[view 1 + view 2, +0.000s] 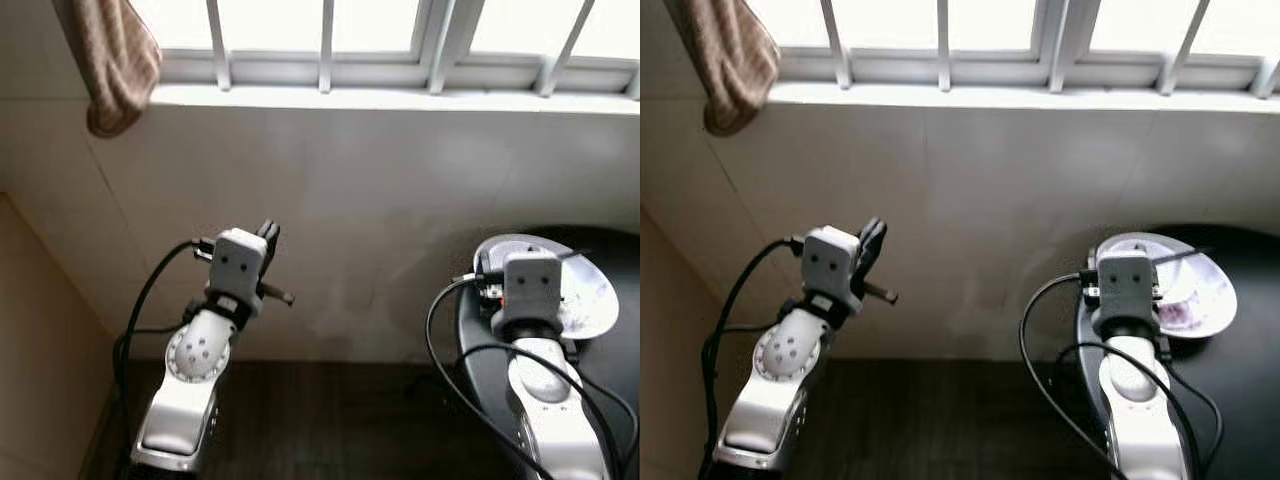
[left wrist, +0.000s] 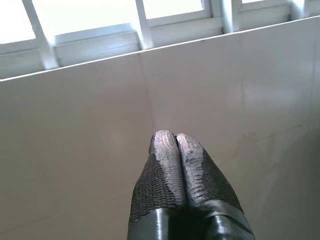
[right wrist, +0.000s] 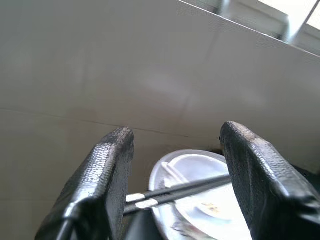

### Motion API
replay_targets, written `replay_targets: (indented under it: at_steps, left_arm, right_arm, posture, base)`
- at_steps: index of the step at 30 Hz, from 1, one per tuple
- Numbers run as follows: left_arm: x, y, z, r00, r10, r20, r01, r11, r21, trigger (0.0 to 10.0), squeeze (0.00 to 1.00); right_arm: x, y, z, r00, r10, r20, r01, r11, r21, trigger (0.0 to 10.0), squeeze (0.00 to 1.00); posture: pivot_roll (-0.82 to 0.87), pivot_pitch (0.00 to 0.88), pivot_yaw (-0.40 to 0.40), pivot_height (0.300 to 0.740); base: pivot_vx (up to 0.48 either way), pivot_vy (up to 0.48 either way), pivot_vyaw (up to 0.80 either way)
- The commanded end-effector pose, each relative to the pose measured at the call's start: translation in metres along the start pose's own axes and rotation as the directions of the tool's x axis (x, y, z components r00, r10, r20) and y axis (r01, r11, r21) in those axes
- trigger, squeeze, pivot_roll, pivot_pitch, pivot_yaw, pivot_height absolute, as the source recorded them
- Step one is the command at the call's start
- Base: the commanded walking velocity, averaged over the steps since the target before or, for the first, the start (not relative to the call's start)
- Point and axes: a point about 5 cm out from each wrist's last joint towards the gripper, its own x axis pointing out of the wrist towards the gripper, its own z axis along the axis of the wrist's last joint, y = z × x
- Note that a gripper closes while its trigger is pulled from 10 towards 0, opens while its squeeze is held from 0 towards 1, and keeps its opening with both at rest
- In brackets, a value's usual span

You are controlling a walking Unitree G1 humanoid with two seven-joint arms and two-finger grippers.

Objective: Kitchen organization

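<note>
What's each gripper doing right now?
Left gripper: closed, holding nothing.
Right gripper: open, empty, above the plate with chopsticks.

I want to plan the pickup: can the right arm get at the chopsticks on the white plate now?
Probably yes. The right gripper has its jaws open, with the chopsticks lying across the white plate just ahead and nothing between them.
</note>
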Motion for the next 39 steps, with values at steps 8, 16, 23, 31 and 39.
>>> replay_targets:
  at_steps: [8,16,23,31,39]
  left_arm:
    - [-0.001,0.002,0.0,1.0,0.004,0.005,-0.004,1.0,-0.006,10.0,0.0]
    - [0.0,0.001,-0.002,1.0,0.011,-0.01,-0.011,1.0,-0.001,10.0,0.0]
    - [-0.001,0.0,-0.003,1.0,0.008,-0.014,-0.008,1.0,0.001,10.0,0.0]
    - [0.0,0.0,-0.004,1.0,0.006,-0.018,-0.006,1.0,0.01,10.0,0.0]
    - [0.0,0.0,-0.005,1.0,0.003,-0.019,-0.003,1.0,0.014,10.0,0.0]
  right_arm:
    - [-0.001,0.01,0.002,0.993,0.111,0.035,-0.107,0.99,-0.093,10.0,0.0]
    - [-0.002,0.017,0.002,0.984,0.169,0.052,-0.159,0.975,-0.153,10.0,0.0]
    - [-0.003,0.011,0.0,0.992,0.123,0.025,-0.121,0.991,-0.062,10.0,0.0]
    - [-0.01,-0.024,0.008,0.973,-0.227,0.025,0.225,0.971,0.082,10.0,0.0]
    - [-0.016,-0.015,-0.011,0.962,-0.193,-0.195,0.261,0.864,0.431,10.0,0.0]
  posture:
    - [0.12,0.0,-0.044,0.74]
    - [0.12,0.0,-0.044,0.74]
    - [0.11,0.0,-0.044,0.74]
    - [0.11,0.0,-0.044,0.74]
    - [0.11,0.0,-0.042,0.74]
  base:
    - [0.43,0.0,0.0]
    - [0.061,0.0,0.0]
    - [0.0,0.0,0.0]
    - [0.0,0.0,0.0]
    - [0.0,0.0,0.0]
